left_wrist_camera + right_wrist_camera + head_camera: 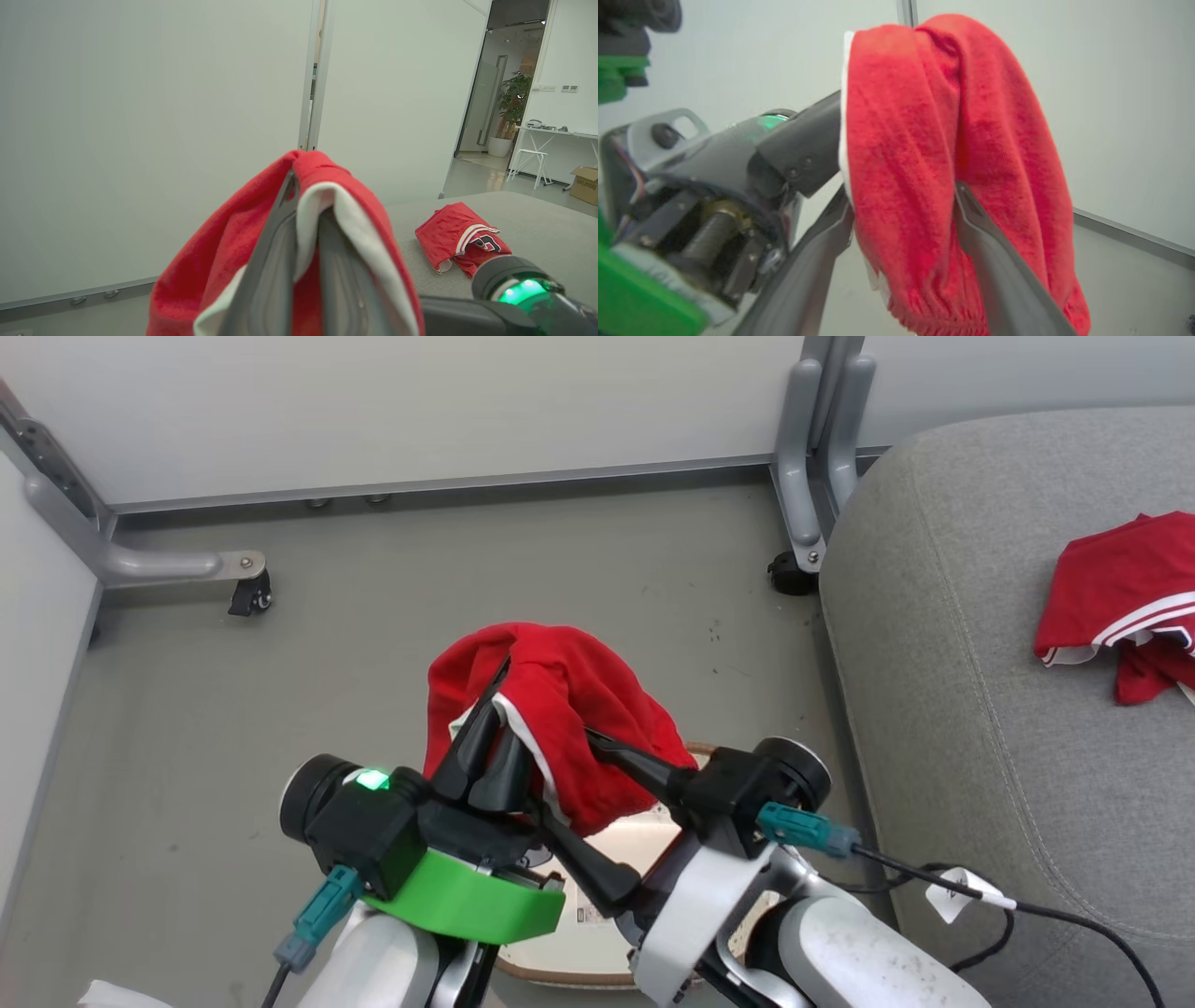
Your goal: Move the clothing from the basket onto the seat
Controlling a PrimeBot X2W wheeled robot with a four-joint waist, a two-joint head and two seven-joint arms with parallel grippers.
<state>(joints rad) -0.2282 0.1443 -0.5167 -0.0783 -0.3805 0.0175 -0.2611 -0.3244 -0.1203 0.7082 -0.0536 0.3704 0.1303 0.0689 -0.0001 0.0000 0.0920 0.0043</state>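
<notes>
The clothing [560, 709] is soft red cloth with a fuzzy matt nap and smoother white trim. The seat [980, 709] is matt grey woven fabric, slightly coarse. The basket [569, 954] is smooth cream plastic with a faint sheen, the fingers [1008, 280] look like matt dark plastic, and the floor [373, 616] is dull and scuffed.

Grey seat [934, 709] under 1 red garment [1111, 579]; metal partition leg [798, 476] at its far corner.

Your left gripper [498, 709] is clamping tight on the clothing [560, 691], with its fingers pointing up and forward. Your right gripper [565, 775] is reaching in from the right with jaws spread wide, one finger on either side of the hanging fabric. Both pale forearms [859, 952] are rising side by side, wrists close together.
</notes>
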